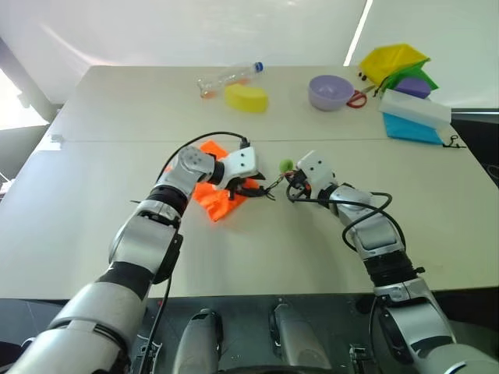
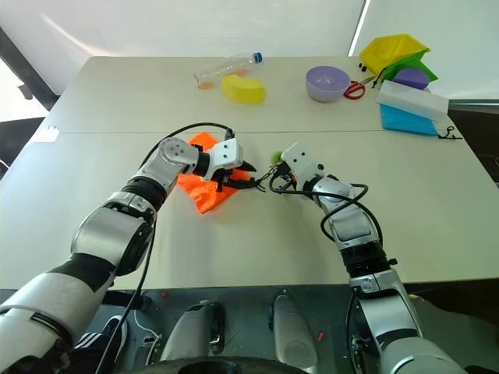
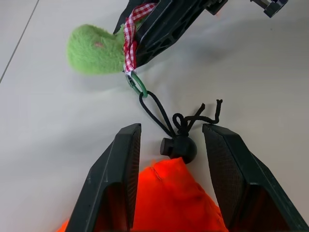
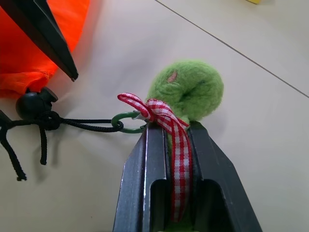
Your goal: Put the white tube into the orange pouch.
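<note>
Head view: orange pouch lies mid-table under the left gripper, whose parted fingers straddle its neck. Right wrist view: right gripper clenched on green plush charm. White tube at far right.

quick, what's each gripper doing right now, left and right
Left gripper: open, fingers either side of the orange pouch at its cord lock, not clamped.
Right gripper: shut on the green plush charm and its checked ribbon.

left end effector parted, right end effector clamped
</note>
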You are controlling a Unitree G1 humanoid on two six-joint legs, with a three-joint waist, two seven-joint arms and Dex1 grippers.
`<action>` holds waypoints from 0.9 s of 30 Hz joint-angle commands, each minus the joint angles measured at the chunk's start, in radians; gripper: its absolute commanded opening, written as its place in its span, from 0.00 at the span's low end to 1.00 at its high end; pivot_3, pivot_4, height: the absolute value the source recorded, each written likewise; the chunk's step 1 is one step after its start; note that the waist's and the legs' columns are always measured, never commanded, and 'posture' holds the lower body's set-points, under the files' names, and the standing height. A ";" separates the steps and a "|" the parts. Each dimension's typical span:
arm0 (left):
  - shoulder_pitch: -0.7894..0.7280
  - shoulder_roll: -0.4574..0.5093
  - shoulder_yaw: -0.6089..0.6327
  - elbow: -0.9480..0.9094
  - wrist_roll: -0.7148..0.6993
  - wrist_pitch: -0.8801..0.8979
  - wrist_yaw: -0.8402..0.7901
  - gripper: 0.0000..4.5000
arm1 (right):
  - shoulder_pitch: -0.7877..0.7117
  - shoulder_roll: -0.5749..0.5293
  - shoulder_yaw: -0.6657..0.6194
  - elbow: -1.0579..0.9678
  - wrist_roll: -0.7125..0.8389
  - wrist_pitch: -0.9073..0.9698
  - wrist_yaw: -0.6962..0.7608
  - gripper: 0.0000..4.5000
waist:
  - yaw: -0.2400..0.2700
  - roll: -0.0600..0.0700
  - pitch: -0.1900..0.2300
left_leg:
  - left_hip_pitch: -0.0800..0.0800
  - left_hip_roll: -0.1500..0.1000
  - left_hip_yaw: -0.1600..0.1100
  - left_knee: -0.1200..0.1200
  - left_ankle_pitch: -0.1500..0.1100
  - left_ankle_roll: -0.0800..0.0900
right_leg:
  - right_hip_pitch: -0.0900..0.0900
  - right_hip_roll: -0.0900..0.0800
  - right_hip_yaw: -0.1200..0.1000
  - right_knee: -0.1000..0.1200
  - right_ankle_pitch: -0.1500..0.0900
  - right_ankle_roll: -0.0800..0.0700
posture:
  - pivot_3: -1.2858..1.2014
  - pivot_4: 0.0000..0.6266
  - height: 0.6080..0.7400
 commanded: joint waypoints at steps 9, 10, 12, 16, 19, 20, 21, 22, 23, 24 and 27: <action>-0.018 -0.012 -0.066 0.011 0.076 0.007 0.017 0.48 | -0.017 0.003 -0.014 -0.023 0.000 -0.017 -0.003 0.00 | 0.001 0.000 0.000 | 0.000 0.000 0.000 0.000 0.000 0.000 | 0.000 0.000 0.000 0.000 0.000 0.000 | 0.52 0.24 1.00; -0.018 -0.012 -0.068 0.013 0.077 0.017 0.011 0.48 | -0.017 0.003 -0.014 -0.024 -0.001 -0.017 -0.003 0.00 | 0.000 0.000 0.000 | 0.000 0.000 0.000 0.000 0.000 0.000 | 0.000 0.000 0.000 0.000 0.000 0.000 | 0.52 0.24 1.00; -0.016 -0.017 -0.062 0.016 0.068 0.037 -0.016 0.36 | -0.016 0.002 -0.016 -0.025 0.000 -0.017 -0.004 0.00 | 0.000 0.000 0.000 | 0.000 0.000 0.000 0.000 0.000 0.000 | 0.000 0.000 0.000 0.000 0.000 0.000 | 0.52 0.24 1.00; -0.017 -0.022 -0.050 0.007 0.057 0.049 -0.022 0.07 | -0.016 0.001 -0.016 -0.027 -0.001 -0.016 -0.006 0.00 | 0.001 0.000 0.000 | 0.000 0.000 0.000 0.000 0.000 0.000 | 0.000 0.000 0.000 0.000 0.000 0.000 | 0.52 0.24 1.00; -0.022 -0.020 -0.045 0.002 0.046 0.046 -0.038 0.07 | -0.017 0.001 -0.018 -0.025 -0.001 -0.018 -0.006 0.00 | 0.000 0.000 0.000 | 0.001 0.000 0.000 0.000 0.000 0.000 | 0.001 0.000 0.000 0.000 0.000 0.000 | 0.52 0.24 1.00; -0.025 -0.022 -0.026 0.001 0.022 0.067 -0.066 0.07 | -0.020 0.001 -0.022 -0.021 0.000 -0.019 -0.010 0.00 | -0.001 0.000 0.000 | 0.001 0.000 0.000 0.000 0.000 0.000 | 0.001 0.000 0.000 0.000 0.000 0.000 | 0.52 0.24 1.00; -0.027 -0.022 -0.012 0.000 0.003 0.083 -0.086 0.07 | -0.024 0.002 -0.027 -0.018 0.000 -0.022 -0.015 0.00 | -0.003 0.000 0.000 | 0.001 0.000 0.000 0.000 0.000 0.000 | 0.001 0.000 0.000 0.000 0.000 0.000 | 0.52 0.24 1.00; -0.030 -0.020 0.005 -0.004 -0.019 0.098 -0.111 0.07 | -0.028 0.002 -0.030 -0.013 -0.002 -0.026 -0.022 0.00 | -0.003 0.000 0.000 | 0.001 0.000 0.000 0.000 0.000 0.000 | 0.000 0.000 0.000 0.000 0.000 0.000 | 0.52 0.24 1.00; -0.033 -0.016 0.017 -0.007 -0.033 0.112 -0.127 0.07 | -0.031 0.002 -0.032 -0.010 -0.002 -0.027 -0.026 0.00 | -0.003 0.000 0.000 | 0.001 0.000 0.000 0.000 0.000 0.000 | 0.000 0.001 0.000 0.000 0.000 0.000 | 0.52 0.24 1.00; -0.035 -0.007 0.021 -0.009 -0.038 0.123 -0.139 0.07 | -0.033 0.003 -0.036 -0.007 -0.001 -0.030 -0.032 0.00 | -0.003 0.000 0.000 | 0.001 0.000 0.000 0.000 0.000 0.000 | 0.000 0.001 0.000 0.000 0.000 0.000 | 0.52 0.24 1.00; -0.041 0.014 0.030 -0.013 -0.049 0.144 -0.157 0.07 | -0.042 0.007 -0.045 0.007 -0.003 -0.040 -0.054 0.00 | -0.003 0.000 0.000 | 0.001 0.000 0.000 0.000 0.000 0.000 | 0.000 0.001 0.000 0.000 0.000 0.000 | 0.52 0.24 1.00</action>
